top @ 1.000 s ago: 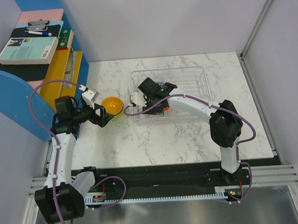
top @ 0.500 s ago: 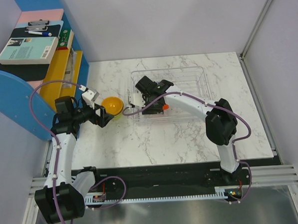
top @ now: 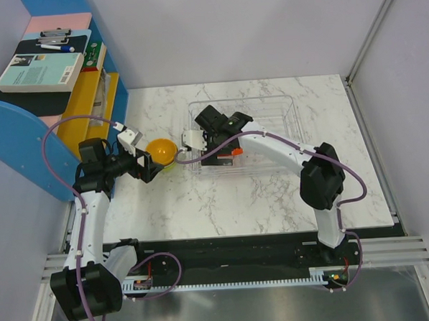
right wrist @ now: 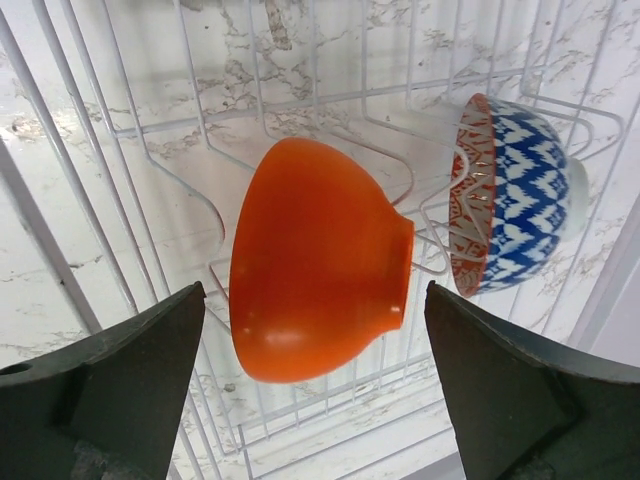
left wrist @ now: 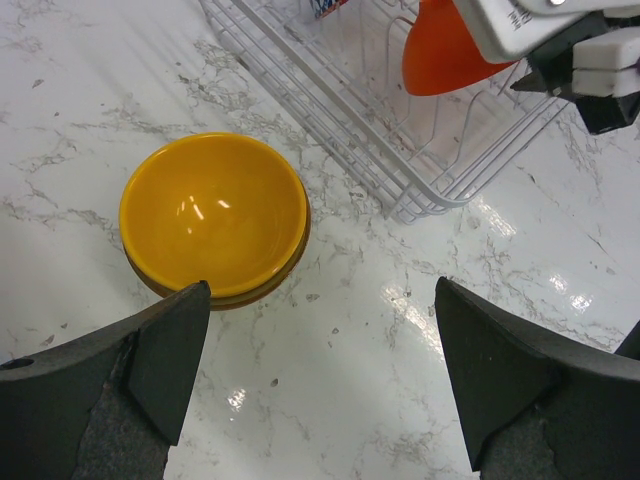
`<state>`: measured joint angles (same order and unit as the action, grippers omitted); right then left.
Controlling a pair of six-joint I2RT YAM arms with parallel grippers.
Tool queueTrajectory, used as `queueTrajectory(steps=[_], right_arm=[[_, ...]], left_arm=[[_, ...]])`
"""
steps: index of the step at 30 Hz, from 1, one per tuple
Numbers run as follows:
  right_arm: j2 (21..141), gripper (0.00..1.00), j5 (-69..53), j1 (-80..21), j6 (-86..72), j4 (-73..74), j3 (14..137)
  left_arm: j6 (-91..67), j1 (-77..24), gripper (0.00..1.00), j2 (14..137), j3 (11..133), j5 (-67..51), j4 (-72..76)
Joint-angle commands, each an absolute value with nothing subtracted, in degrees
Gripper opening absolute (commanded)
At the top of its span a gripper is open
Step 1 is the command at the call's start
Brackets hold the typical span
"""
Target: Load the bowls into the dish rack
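Observation:
The red-orange bowl (right wrist: 320, 275) lies on its side between the wires of the dish rack (right wrist: 90, 190), next to the blue-white zigzag bowl (right wrist: 515, 195), which also stands on edge. My right gripper (right wrist: 312, 290) hangs open just above the red-orange bowl, fingers apart on either side and not touching it; from above it (top: 220, 153) is over the rack's (top: 276, 107) left part. The yellow-orange bowl (left wrist: 212, 215) sits stacked on another bowl left of the rack (left wrist: 400, 130). My left gripper (left wrist: 320, 290) is open beside it (top: 161, 150), holding nothing.
A blue shelf unit (top: 26, 127) with books and a clipboard stands along the left wall. A sliver of lime green (top: 171, 166) shows under the yellow-orange bowl. The right arm's wrist (left wrist: 560, 40) reaches over the rack's near corner.
My right gripper has opened and let go of the red-orange bowl, which now rests in the rack. The left arm has not moved.

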<state>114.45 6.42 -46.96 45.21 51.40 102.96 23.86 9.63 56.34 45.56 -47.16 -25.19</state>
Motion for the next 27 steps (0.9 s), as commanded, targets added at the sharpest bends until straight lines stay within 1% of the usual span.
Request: queueTrajectory(steps=[1, 6, 10, 15, 27], right_arm=[[108.03, 0.98, 5.71, -47.20, 43.51, 51.24, 105.56], [105.47, 0.97, 6.76, -46.32, 42.89, 47.21, 100.38], [105.99, 0.95, 6.51, -45.00, 42.28, 45.53, 97.74], [106.70, 0.95, 3.17, -43.33, 41.92, 45.26, 97.91], [105.82, 0.96, -2.46, -43.24, 42.71, 46.76, 98.26]], left_arm=[[25.31, 9.84, 1.00, 55.11, 45.26, -49.31, -23.73], [25.31, 9.93, 1.00, 54.84, 45.26, -49.57, -23.73], [25.31, 10.02, 1.00, 54.67, 45.26, -49.66, -23.82], [25.31, 10.02, 1.00, 54.67, 45.26, -49.66, -23.91], [25.31, 10.02, 1.00, 55.28, 45.35, -49.66, -23.91]])
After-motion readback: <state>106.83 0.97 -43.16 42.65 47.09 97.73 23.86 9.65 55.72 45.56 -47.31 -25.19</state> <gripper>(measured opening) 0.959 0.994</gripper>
